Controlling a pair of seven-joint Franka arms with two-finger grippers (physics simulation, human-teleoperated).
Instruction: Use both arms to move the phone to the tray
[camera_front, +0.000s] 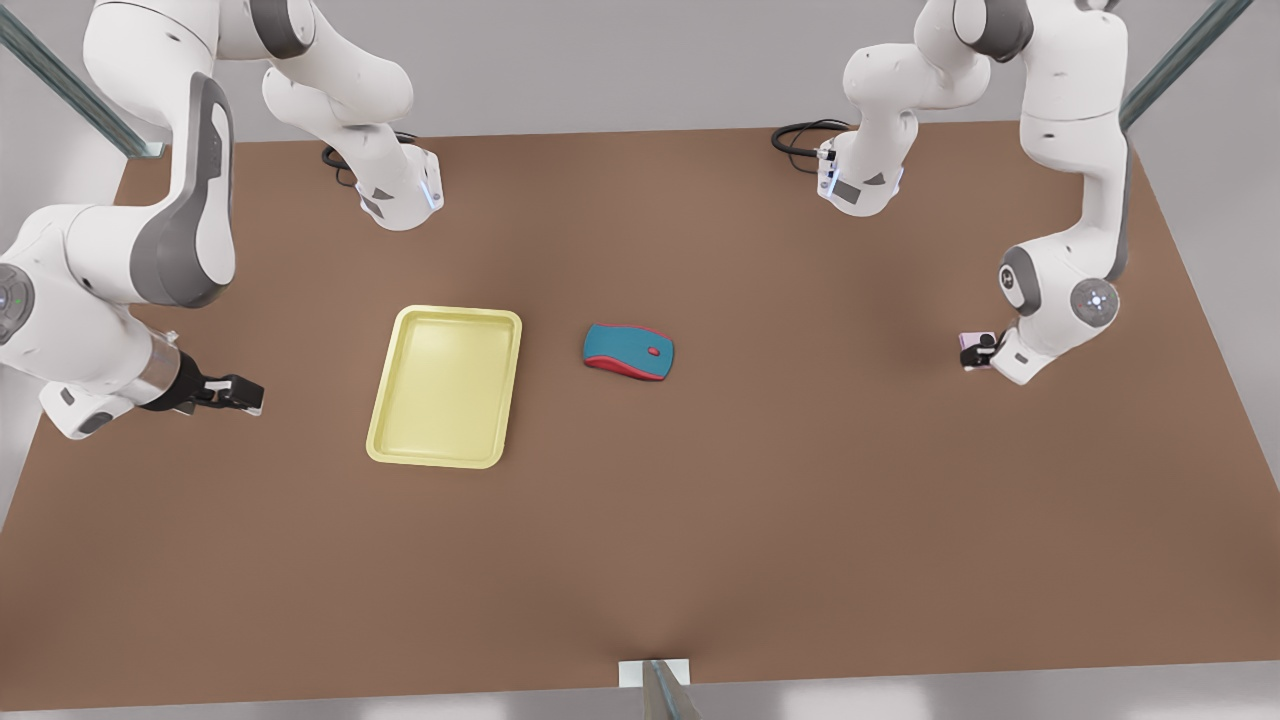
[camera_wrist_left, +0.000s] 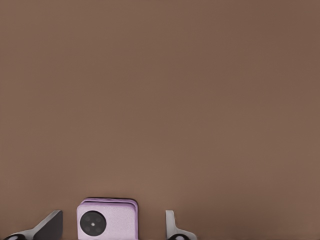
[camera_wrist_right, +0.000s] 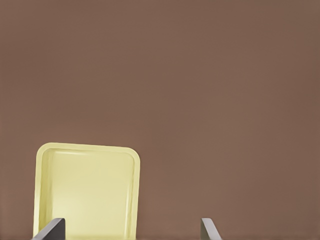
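Lying flat on the brown tabletop (camera_front: 700, 520), the pale pink flip phone (camera_front: 972, 342) rests near the front view's right edge, well apart from the tray (camera_front: 445, 387). The left pincer (camera_front: 982, 352) is down at the phone on that side. In the left wrist view the phone (camera_wrist_left: 107, 220) sits between the two fingers (camera_wrist_left: 49, 226), nearer one of them, with a gap visible on each side; the fingers stand spread and neither is seen touching it. One black round lens faces the camera.

The pale yellow tray lies empty toward the front view's left of centre, its long sides running away from the camera. A teal-and-red computer mouse (camera_front: 629, 352) sits just beside the tray on the front view's right, apart from it, between tray and phone.

The right pincer (camera_front: 232, 393) hangs at the front view's left, near the tray's outer long side and clear of it, holding nothing. In the right wrist view its fingers (camera_wrist_right: 50, 230) are set wide, with the tray (camera_wrist_right: 87, 187) beyond them.
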